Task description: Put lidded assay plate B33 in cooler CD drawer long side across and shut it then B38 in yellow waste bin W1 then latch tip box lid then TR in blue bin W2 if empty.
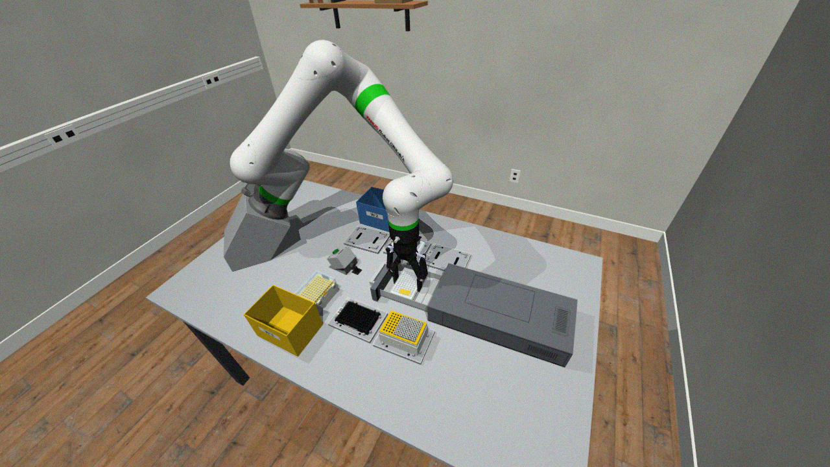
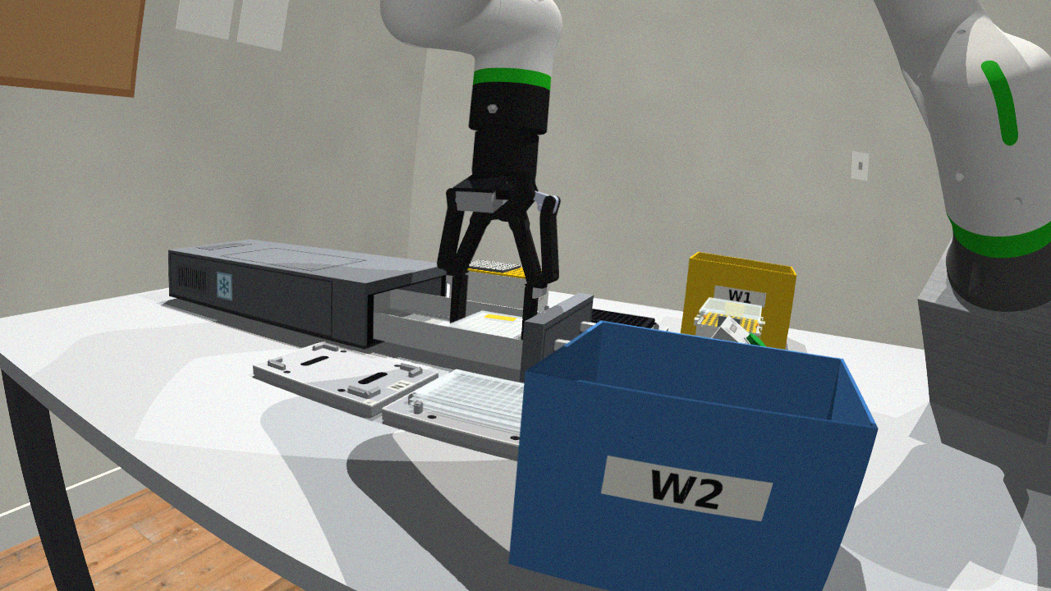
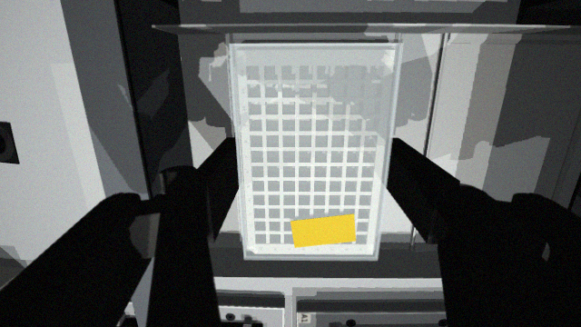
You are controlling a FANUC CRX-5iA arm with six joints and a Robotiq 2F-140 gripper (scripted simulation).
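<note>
At the centre of the top view the gripper (image 1: 407, 277) hangs over the open drawer (image 1: 378, 283) of the grey cooler (image 1: 503, 311), pointing straight down. Its fingers are clamped on the long sides of the white plate (image 3: 313, 150), one at each side. In the wrist view the plate fills the middle of the frame, with a clear lid over its well grid and a yellow label (image 3: 323, 231) near its lower edge. In the exterior view the plate sits low inside the drawer walls, at mid frame; whether it rests on the drawer floor cannot be told.

Lower left in the top view the yellow bin (image 1: 282, 319) stands upright on the tabletop (image 1: 452, 400). Just right of it lie the black plate (image 1: 356, 316) on its holder and the tip rack (image 1: 403, 331) with a yellow top. Behind the yellow bin is the tip box (image 1: 316, 288). The blue bin (image 2: 690, 470) fills the lower right of the exterior view, and a clear plate (image 2: 474, 396) sits just left of it.
</note>
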